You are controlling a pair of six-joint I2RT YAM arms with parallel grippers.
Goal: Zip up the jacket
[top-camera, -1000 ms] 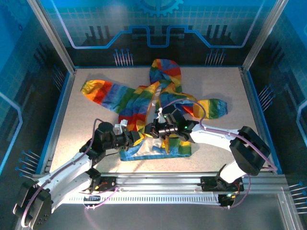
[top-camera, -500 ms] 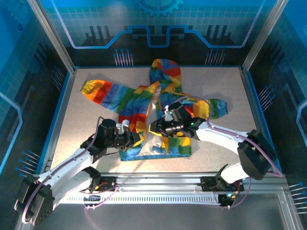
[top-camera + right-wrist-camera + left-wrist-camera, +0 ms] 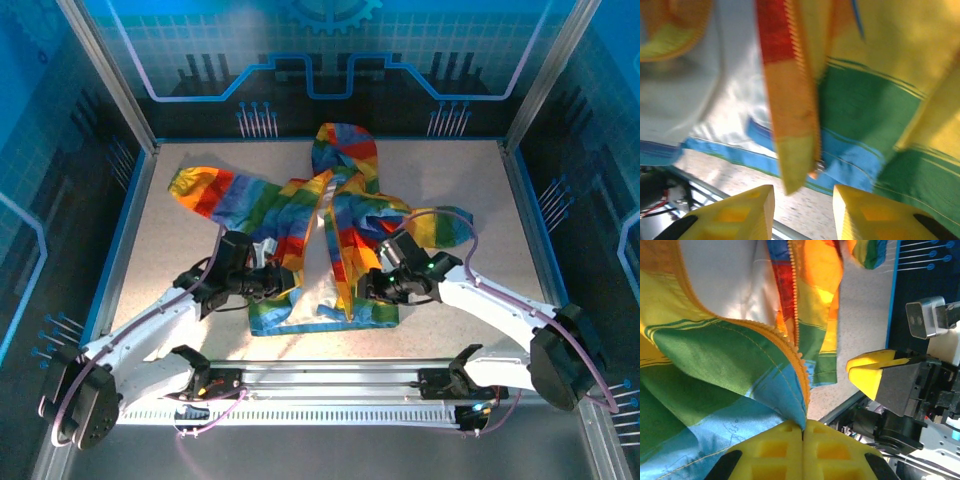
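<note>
Jacket [image 3: 300,225] lies spread on the speckled counter [image 3: 170,290] with its front open and its hood [image 3: 345,150] toward the far wall. On the left of the top view, one sleeve [image 3: 215,192] stretches toward the far-left corner. Near the hem of the left front panel, the left tool [image 3: 285,283] is clamped tight on the jacket: its wrist view shows the yellow fingers pressed together on the bottom corner of the blue stripe, where the orange zipper edge [image 3: 792,367] runs down into them. Pale lining [image 3: 725,280] shows in the gap between the panels. Further right, the right tool [image 3: 365,287] hovers over the right panel's lower part, jaws parted and gripping nothing; the end of that panel's zipper strip [image 3: 790,115] hangs just above the gap. The other sleeve [image 3: 445,225] lies bent at the right.
</note>
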